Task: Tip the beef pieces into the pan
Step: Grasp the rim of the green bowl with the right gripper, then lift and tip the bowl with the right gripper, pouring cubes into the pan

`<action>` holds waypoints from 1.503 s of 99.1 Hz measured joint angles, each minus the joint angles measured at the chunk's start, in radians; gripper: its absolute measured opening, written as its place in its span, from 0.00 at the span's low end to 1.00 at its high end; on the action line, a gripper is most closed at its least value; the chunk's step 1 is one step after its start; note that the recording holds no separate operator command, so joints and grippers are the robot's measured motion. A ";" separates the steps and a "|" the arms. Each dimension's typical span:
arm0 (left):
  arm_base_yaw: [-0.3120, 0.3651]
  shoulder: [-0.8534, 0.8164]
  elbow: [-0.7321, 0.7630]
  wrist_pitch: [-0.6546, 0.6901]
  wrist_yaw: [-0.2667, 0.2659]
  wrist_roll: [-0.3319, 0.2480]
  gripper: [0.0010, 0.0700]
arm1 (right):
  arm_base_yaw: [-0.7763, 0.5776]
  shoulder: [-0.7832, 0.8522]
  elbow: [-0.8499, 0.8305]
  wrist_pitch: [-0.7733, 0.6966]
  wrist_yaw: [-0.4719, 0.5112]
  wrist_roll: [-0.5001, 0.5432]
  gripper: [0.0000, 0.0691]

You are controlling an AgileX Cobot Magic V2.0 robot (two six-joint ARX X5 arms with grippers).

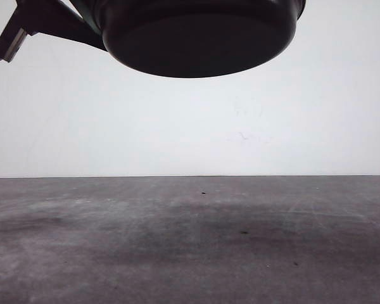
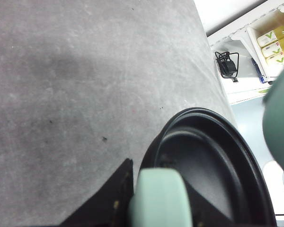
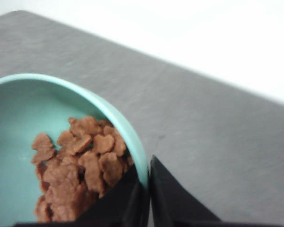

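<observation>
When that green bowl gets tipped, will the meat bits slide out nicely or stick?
The beef pieces are small, separate, flat chunks in a loose heap, so they will probably tumble out a few at a time. The teal bowl looks smooth inside, so sticking seems unlikely.

Brightness: you get even, diffuse light; the white back wall (image 1: 190, 126) is washed out.
Backlight: the shallow round black frying pan (image 1: 199, 35) reads as a near silhouette in your front view.
Shadows: a soft, wide dark patch lies on the grey mottled tabletop (image 1: 190, 253).
Blur: the mint-green rounded handle (image 2: 160, 198) is too close and soft in your left wrist view.
Right wrist view: soft overall, and the small reddish-brown beef pieces (image 3: 78, 165) in the teal bowl (image 3: 19, 123) lack crisp edges.
Glare: the background beyond the table there is blown out to white.
</observation>
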 joint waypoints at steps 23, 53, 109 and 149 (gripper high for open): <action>0.000 0.004 0.012 -0.002 0.000 0.000 0.06 | 0.125 0.029 -0.055 0.123 0.296 -0.110 0.02; 0.019 0.005 0.029 -0.013 0.000 0.012 0.06 | 0.188 0.032 -0.228 0.499 0.430 -0.416 0.02; 0.055 0.005 0.029 -0.030 0.001 0.025 0.06 | 0.194 0.032 -0.236 0.897 0.280 -1.108 0.02; 0.081 0.006 0.078 -0.022 0.001 0.029 0.06 | 0.186 0.032 -0.236 0.954 0.224 -1.181 0.02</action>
